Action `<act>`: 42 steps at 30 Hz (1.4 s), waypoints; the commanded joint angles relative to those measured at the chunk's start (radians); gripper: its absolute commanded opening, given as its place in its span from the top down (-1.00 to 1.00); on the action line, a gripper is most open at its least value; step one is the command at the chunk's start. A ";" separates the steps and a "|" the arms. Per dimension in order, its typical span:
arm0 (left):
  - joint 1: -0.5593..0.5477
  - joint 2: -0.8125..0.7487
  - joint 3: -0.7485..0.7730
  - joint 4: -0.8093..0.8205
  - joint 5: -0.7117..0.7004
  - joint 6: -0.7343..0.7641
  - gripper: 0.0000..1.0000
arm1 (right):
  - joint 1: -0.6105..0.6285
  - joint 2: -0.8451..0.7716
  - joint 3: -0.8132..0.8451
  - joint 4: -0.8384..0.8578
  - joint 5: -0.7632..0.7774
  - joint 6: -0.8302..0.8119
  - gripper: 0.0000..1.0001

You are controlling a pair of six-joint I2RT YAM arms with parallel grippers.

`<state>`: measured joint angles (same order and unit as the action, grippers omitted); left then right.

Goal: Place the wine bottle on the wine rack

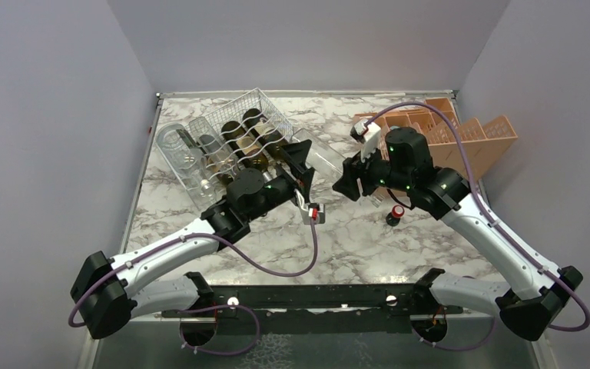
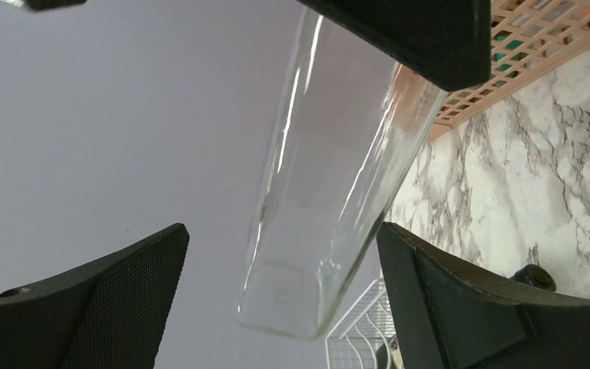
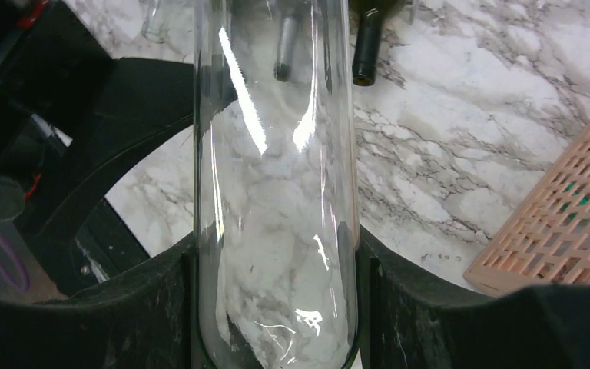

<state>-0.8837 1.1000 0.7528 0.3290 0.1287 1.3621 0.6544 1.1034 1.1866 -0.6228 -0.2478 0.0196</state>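
Over mid-table, top view: where does the wine bottle [image 1: 325, 160] lie against each pincer? (M)

Entry 1; clear glass, see-through; it runs from the right gripper [image 1: 351, 181] out toward 10 o'clock; right wrist view has both fingers [image 3: 407, 300] pressed to the glass, one on each side of the body; so that pincer is closed part-way and has hold of the bottle. (J)

And the left gripper [image 1: 301, 163]? (M)

Entry 2; spread wide, holding nothing; left wrist view puts the bottle's flat base between its fingers [image 2: 115, 307]; clear gap on one side; the other finger sits just beside the glass, contact cannot be told. The bottle is off the wine rack [image 1: 265, 104], which sits at 10 o'clock from it, just beyond the left gripper. (J)

Counts? (M)

Entry 3; wine rack, one, white wire, at 11 o'clock of the centre of the table [image 1: 338, 246]; dark bottles [image 1: 238, 137] lying in it, two for sure; clear bottles [image 1: 177, 154] at its 9 o'clock end, two at least, exact number cannot be told through the glare; orange crate [image 1: 469, 138], one, at 2 o'clock; small dark item with a red top [image 1: 394, 214], one, at 4 o'clock, just beside the right arm; bottles in a grip, one. (J)
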 commanded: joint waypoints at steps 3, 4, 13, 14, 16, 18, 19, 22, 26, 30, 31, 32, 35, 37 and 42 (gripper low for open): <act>0.002 -0.081 -0.034 0.124 -0.122 -0.323 -0.98 | 0.002 0.032 0.003 0.243 0.156 0.099 0.98; 0.004 -0.088 -0.034 0.138 -0.154 -0.391 -0.98 | 0.002 0.046 0.004 0.269 0.157 0.107 0.98; 0.010 -0.130 0.024 0.202 -0.636 -0.910 -0.98 | 0.002 0.261 0.063 0.449 0.117 0.152 0.98; 0.010 -0.132 0.027 0.211 -0.672 -0.943 -0.98 | 0.005 0.289 0.070 0.472 0.109 0.158 0.98; 0.012 -0.137 0.046 0.209 -0.737 -1.005 -0.98 | 0.021 0.353 0.105 0.501 0.103 0.160 0.98; 0.012 -0.143 0.081 0.170 -0.786 -1.084 -0.98 | 0.047 0.433 0.146 0.525 0.125 0.160 0.98; 0.011 -0.147 0.106 0.132 -0.800 -1.130 -0.98 | 0.059 0.463 0.166 0.538 0.133 0.163 0.98; 0.013 -0.154 0.177 0.010 -0.811 -1.263 -0.98 | 0.096 0.567 0.251 0.563 0.159 0.180 0.98; 0.014 -0.148 0.270 -0.144 -0.823 -1.351 -0.98 | 0.128 0.702 0.361 0.584 0.206 0.219 0.98; 0.014 -0.153 0.309 -0.223 -0.849 -1.376 -0.98 | 0.146 0.819 0.467 0.594 0.235 0.243 0.97; 0.014 -0.157 0.312 -0.226 -0.858 -1.377 -0.98 | 0.152 0.847 0.498 0.590 0.236 0.244 0.96; 0.013 -0.162 0.313 -0.230 -0.863 -1.377 -0.98 | 0.157 0.875 0.528 0.579 0.237 0.244 0.94; 0.013 -0.174 0.318 -0.251 -0.889 -1.373 -0.98 | 0.170 0.950 0.613 0.541 0.251 0.244 0.91; 0.013 -0.181 0.317 -0.252 -0.898 -1.365 -0.98 | 0.175 0.986 0.651 0.532 0.262 0.241 0.88; 0.013 -0.175 0.346 -0.300 -0.938 -1.401 -0.98 | 0.177 1.065 0.752 0.483 0.272 0.270 0.85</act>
<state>-0.8722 0.9375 1.0435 0.0795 -0.7380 0.0082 0.8238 2.1296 1.8263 -0.1547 -0.0151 0.2623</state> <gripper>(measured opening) 0.987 0.597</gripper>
